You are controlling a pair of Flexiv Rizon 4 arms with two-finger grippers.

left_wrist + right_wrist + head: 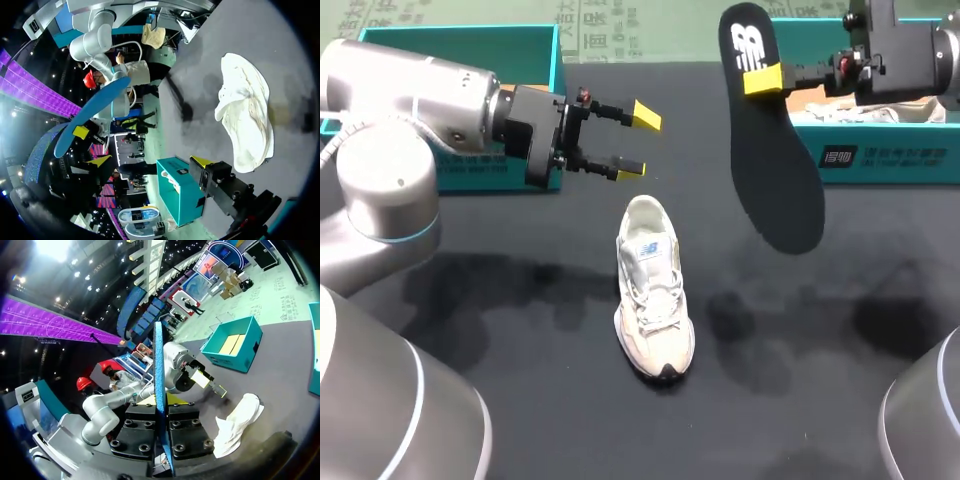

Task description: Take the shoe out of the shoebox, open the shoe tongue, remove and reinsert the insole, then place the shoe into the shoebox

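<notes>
A white sneaker (655, 290) lies on the black table, toe toward the near edge. Its black insole (775, 150) hangs in the air at the right, and my right gripper (762, 80) is shut on it near the heel end. In the right wrist view the insole (159, 370) stands edge-on between the fingers of the right gripper (162, 407), with the sneaker (237, 422) lying beyond. My left gripper (637, 143) hovers open and empty just behind the sneaker's heel. From the left wrist, the left gripper (151, 161) is spread wide, the sneaker (247, 115) ahead and the insole (92, 115) off to one side.
A teal shoebox (880, 150) with crumpled paper inside stands at the back right, under my right arm. Another teal box (470, 60) sits at the back left behind my left arm and appears as teal box (232, 345) and teal box (180, 190).
</notes>
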